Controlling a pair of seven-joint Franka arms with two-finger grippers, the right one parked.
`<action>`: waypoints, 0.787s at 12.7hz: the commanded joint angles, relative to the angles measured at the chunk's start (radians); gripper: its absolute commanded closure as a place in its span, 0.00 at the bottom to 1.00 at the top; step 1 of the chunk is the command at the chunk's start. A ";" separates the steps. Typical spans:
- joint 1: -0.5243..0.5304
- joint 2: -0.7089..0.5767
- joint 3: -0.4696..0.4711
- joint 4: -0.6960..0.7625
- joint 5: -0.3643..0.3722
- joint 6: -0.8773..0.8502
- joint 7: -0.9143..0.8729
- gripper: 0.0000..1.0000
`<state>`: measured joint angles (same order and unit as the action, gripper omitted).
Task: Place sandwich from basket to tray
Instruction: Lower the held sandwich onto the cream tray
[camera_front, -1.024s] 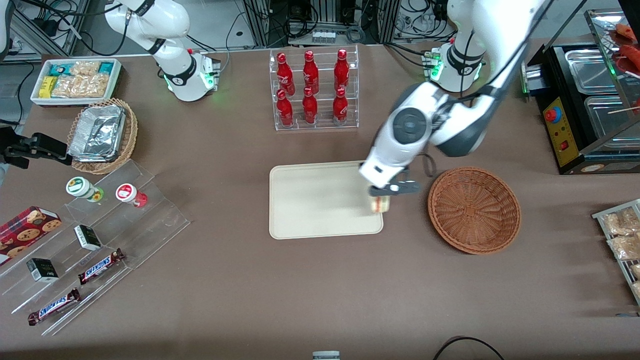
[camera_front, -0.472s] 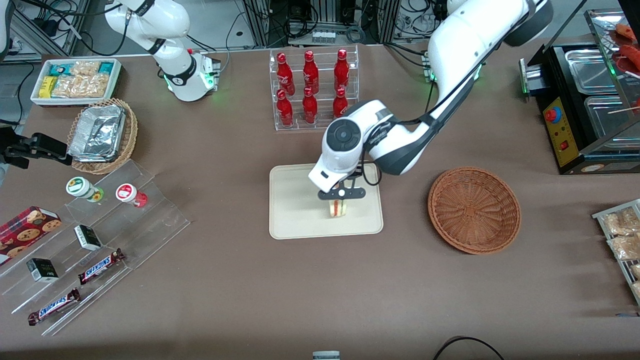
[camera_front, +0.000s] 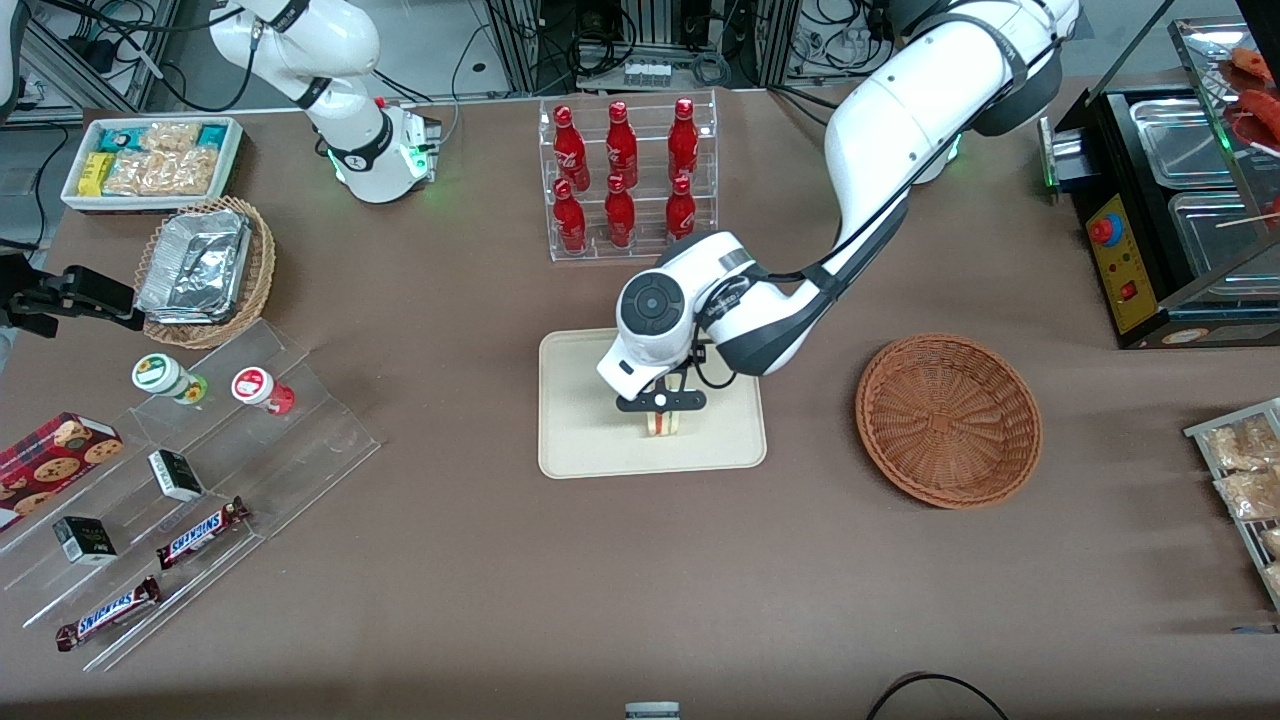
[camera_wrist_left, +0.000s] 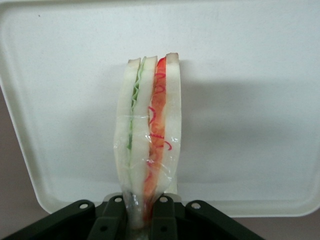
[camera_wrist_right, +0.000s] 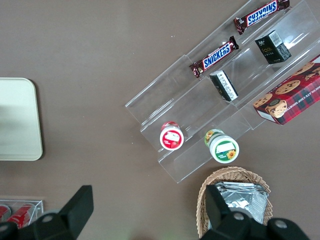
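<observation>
- The hand (camera_front: 661, 412) hangs over the tray (camera_front: 580, 400), above the part of it farther from the front camera
- Its two fingers (camera_wrist_left: 112, 220) are pressed against the sandwich (camera_front: 663, 423), pinching it at one end
- In the left wrist view the sandwich (camera_wrist_left: 149, 135) stands on edge over the tray (camera_wrist_left: 250, 100), wrapped in clear film, with green filling in one layer and red and orange in the other
- Whether the sandwich touches the tray or hangs just above it cannot be told
- The basket (camera_front: 948, 419) sits on the brown bench (camera_front: 600, 580) well apart from the tray, toward the working arm's end, with nothing in it
- A clear rack of red bottles (camera_front: 628, 178) stands farther from the front camera than the tray
</observation>
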<state>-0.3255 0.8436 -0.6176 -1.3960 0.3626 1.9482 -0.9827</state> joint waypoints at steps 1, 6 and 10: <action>-0.035 0.031 0.009 0.058 0.039 -0.028 -0.050 1.00; -0.095 0.046 0.079 0.083 0.035 -0.022 -0.113 1.00; -0.095 0.045 0.081 0.084 0.032 -0.012 -0.114 0.00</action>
<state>-0.4016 0.8743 -0.5456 -1.3517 0.3791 1.9489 -1.0752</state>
